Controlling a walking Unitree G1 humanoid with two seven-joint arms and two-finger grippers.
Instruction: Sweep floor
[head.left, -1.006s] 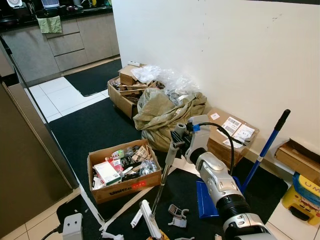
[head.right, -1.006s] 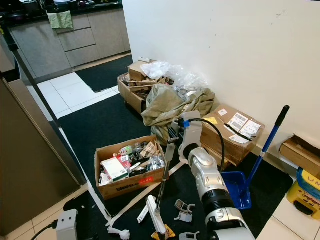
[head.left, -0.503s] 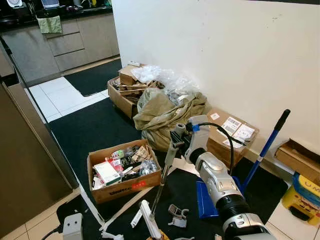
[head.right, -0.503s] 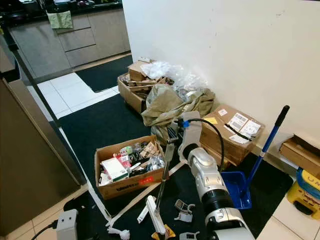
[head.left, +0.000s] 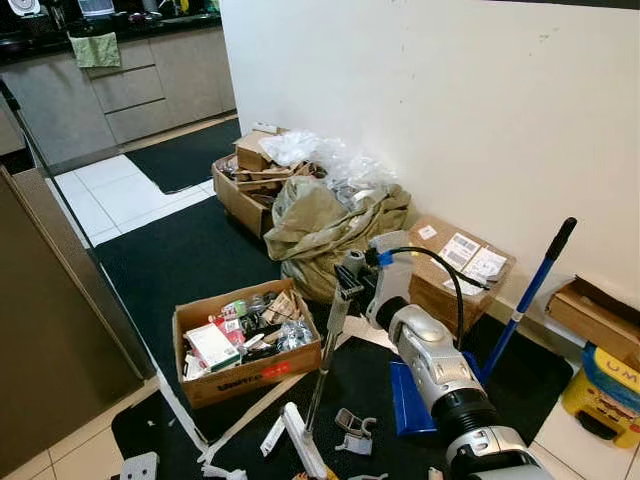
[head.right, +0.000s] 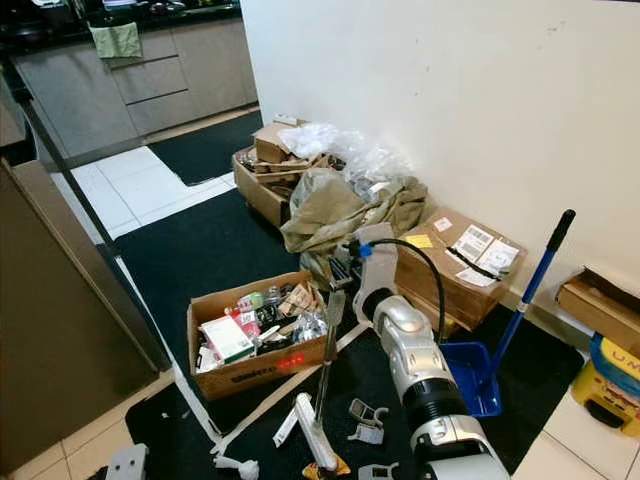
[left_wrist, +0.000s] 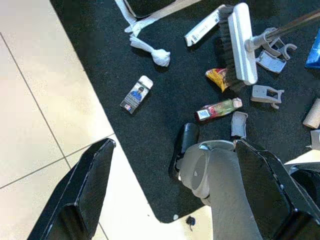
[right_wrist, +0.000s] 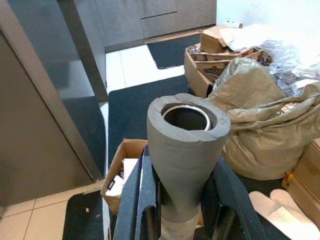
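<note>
Your right gripper (right_wrist: 182, 220) has its fingers clamped on the grey handle of the broom (head.right: 328, 362), one finger on each side of the grip; the brush head (left_wrist: 240, 42) rests on the black mat (left_wrist: 150, 125) well below them. Your left gripper (left_wrist: 170, 200) hangs idle, fingers apart, holding nothing. Sweeping looks barely begun: a snack wrapper (left_wrist: 216, 79), small packet (left_wrist: 137, 93), knotted rag (left_wrist: 156, 54) and grey clips (left_wrist: 265, 93) lie scattered beside the brush. The blue dustpan (head.right: 472, 375) waits near the wall, untouched.

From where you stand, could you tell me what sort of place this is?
Most likely a cluttered corridor of a home beside a kitchen: grey kitchen cabinets at the far end, cardboard boxes of odds and ends, and a stuffed sack against the white wall.
</note>
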